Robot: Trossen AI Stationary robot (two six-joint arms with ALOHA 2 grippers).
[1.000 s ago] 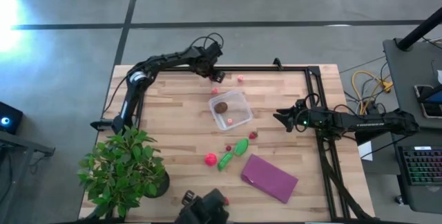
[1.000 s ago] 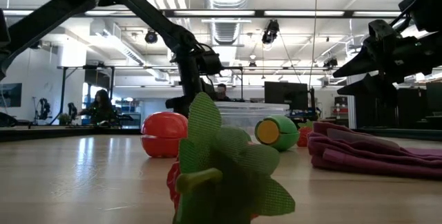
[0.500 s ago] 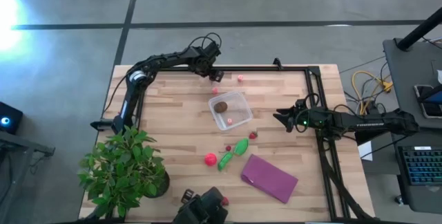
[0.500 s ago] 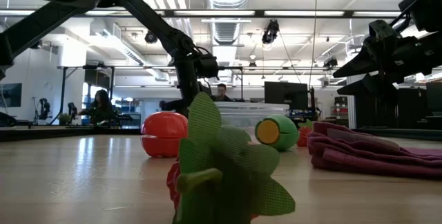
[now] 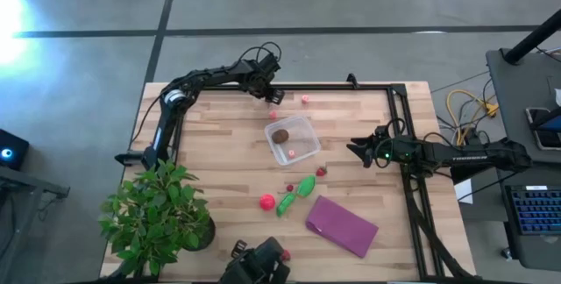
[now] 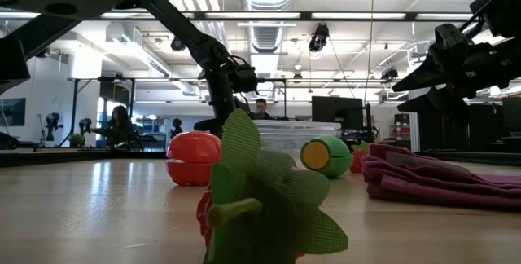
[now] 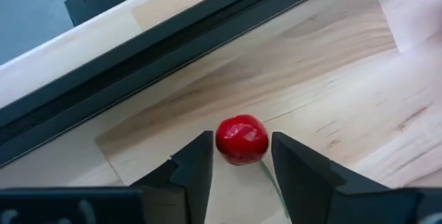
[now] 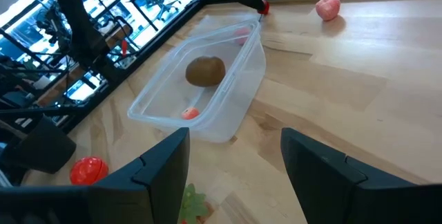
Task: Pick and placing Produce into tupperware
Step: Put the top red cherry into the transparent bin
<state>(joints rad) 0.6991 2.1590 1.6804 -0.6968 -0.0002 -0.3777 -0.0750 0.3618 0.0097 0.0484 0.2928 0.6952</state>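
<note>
My left gripper point(image 5: 273, 112) reaches down at the table's far edge, just beyond the tupperware's far corner, shut on a small red round piece of produce point(image 7: 242, 140). The clear tupperware point(image 5: 294, 140) holds a brown ball point(image 5: 280, 135) and a tiny pink piece point(image 5: 291, 153). A pink piece point(image 5: 305, 100) lies by the far edge. A red ball point(image 5: 266, 202), two green pods point(image 5: 306, 185) point(image 5: 286, 202) and tiny red pieces point(image 5: 322, 172) lie nearer. My right gripper point(image 5: 353, 150) waits open at the right side. My left gripper pinches the small red piece by its two opposite sides point(image 7: 219, 141) between the ends of its two fingers point(image 7: 199, 156). The fingers slant steeply down from the far left. The piece rests on the wooden table top.
A black rail point(image 7: 173, 51) runs along the far edge just beyond the held piece. A flat purple rectangle point(image 5: 342, 225) lies near the front right, and a leafy potted plant point(image 5: 158, 218) stands at the front left corner.
</note>
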